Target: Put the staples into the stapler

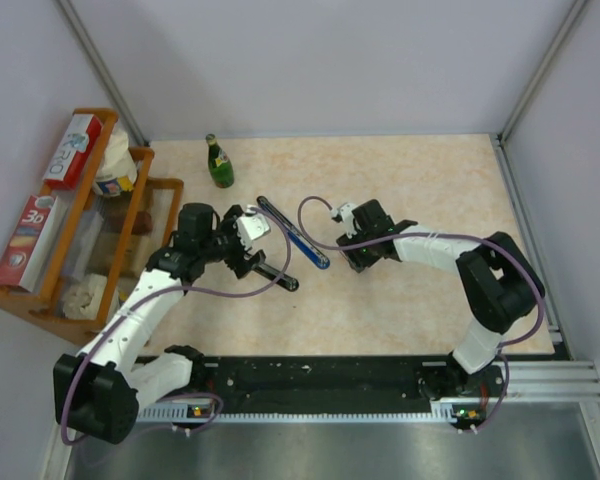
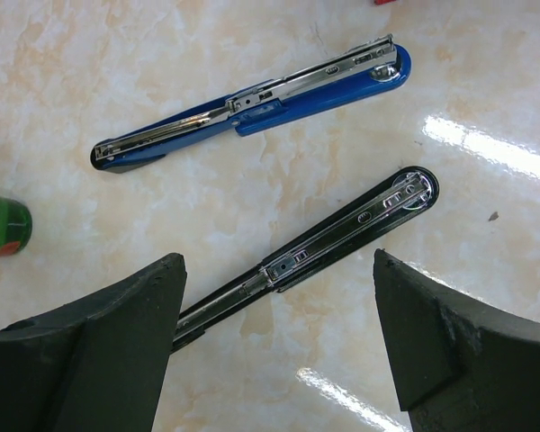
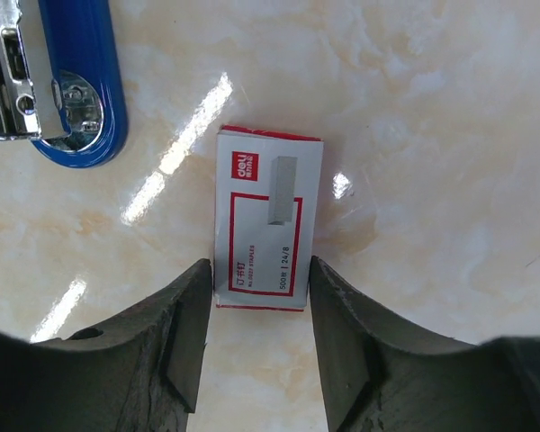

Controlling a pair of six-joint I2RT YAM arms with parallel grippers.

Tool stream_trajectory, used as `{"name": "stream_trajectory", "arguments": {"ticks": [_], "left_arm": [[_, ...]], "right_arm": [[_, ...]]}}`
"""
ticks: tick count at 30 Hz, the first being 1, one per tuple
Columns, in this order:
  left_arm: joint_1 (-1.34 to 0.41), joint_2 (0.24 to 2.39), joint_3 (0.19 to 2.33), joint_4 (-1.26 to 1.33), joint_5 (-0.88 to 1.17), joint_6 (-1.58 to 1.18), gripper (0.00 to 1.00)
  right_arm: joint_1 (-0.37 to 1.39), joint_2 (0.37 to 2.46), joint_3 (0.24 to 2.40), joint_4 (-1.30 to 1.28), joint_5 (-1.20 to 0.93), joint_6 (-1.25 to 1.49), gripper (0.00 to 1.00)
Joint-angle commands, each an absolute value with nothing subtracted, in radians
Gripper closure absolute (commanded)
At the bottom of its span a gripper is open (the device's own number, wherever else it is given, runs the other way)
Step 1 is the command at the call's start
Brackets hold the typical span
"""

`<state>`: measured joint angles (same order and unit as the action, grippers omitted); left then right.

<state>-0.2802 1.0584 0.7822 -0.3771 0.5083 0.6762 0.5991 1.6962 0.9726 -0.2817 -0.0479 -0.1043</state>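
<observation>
The staples [image 3: 268, 216] are a small white box with a red label, lying flat on the marble tabletop. My right gripper [image 3: 259, 274] has a finger pressed against each long side of the box's near end. A blue stapler [image 2: 261, 106] [image 1: 295, 232] lies opened out, metal channel up; its rounded end [image 3: 76, 85] is just left of the box. A black stapler [image 2: 342, 229] [image 1: 272, 273] lies beside it, also channel up. My left gripper [image 2: 277, 261] hovers over the black stapler's middle with its jaws wide apart and nothing between them.
A green bottle [image 1: 218, 162] stands at the back of the table, left of centre. A wooden rack [image 1: 80, 220] with boxes and packets sits off the table's left edge. Grey walls close in the back and the right side.
</observation>
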Motion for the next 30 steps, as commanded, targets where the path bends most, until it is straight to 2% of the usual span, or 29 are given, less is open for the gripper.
{"name": "stream_trajectory", "arguments": {"ticks": [1, 9, 16, 19, 30], "left_arm": [[-0.275, 1.032, 0.775, -0.328, 0.523, 0.629, 0.11], [-0.273, 1.046, 0.770, -0.318, 0.525, 0.615, 0.11], [-0.273, 1.057, 0.764, -0.316, 0.535, 0.603, 0.11], [-0.275, 1.060, 0.758, -0.313, 0.538, 0.601, 0.11], [-0.273, 1.072, 0.758, -0.305, 0.564, 0.589, 0.11]], "right_arm": [[0.612, 1.713, 1.029, -0.281, -0.021, -0.112, 0.55], [0.629, 1.715, 1.031, -0.282, -0.014, -0.130, 0.56], [0.653, 1.727, 1.040, -0.282, -0.003, -0.146, 0.45], [0.655, 1.730, 1.043, -0.281, 0.023, -0.147, 0.45], [0.655, 1.727, 1.042, -0.276, 0.041, -0.161, 0.59]]}}
